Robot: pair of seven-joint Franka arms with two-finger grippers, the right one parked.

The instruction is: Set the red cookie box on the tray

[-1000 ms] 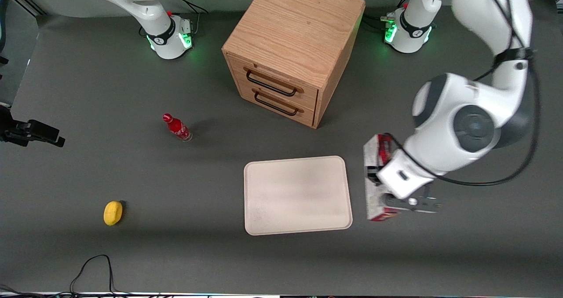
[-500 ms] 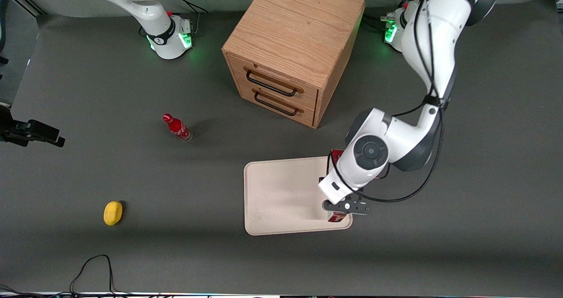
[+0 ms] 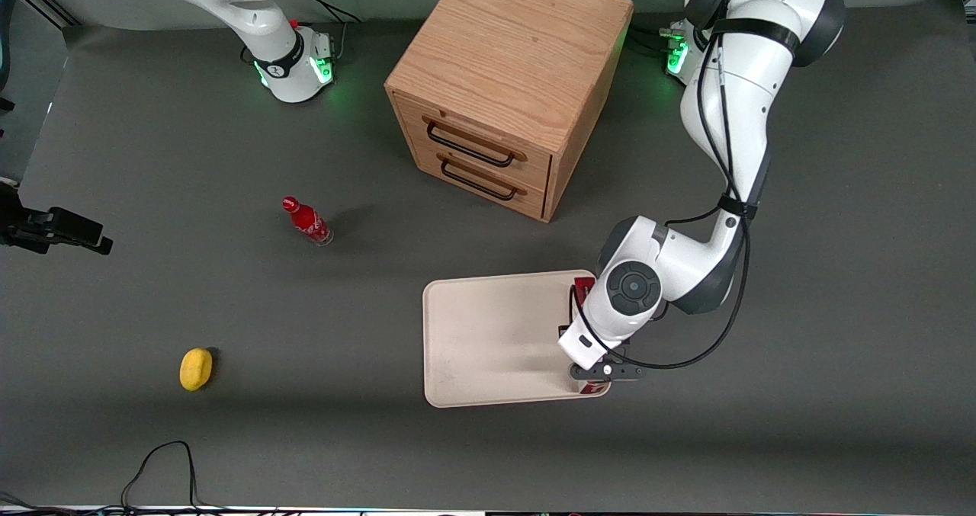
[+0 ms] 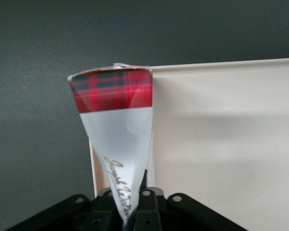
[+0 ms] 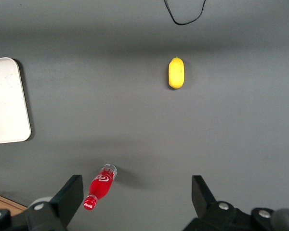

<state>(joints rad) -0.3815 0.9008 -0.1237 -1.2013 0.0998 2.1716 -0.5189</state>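
Note:
The red cookie box (image 3: 584, 287) is mostly hidden under my left arm; only its red ends show. It lies lengthwise along the tray's short edge toward the working arm's end. The cream-white tray (image 3: 496, 341) sits on the table, nearer the front camera than the cabinet. My left gripper (image 3: 602, 371) is shut on the box near the tray's front corner. In the left wrist view the box (image 4: 116, 130) shows a red tartan end and a white panel, the fingers (image 4: 149, 197) pinch it, and the tray (image 4: 221, 144) lies beside and under it. I cannot tell whether the box touches the tray.
A wooden two-drawer cabinet (image 3: 509, 81) stands farther from the front camera than the tray. A small red bottle (image 3: 307, 221) and a yellow fruit-like object (image 3: 196, 368) lie toward the parked arm's end. A black cable (image 3: 160, 463) loops at the front edge.
My left gripper carried the box from the table beside the tray over the tray's edge, then shifted slightly nearer the front camera and came down a good deal. The tray has not moved.

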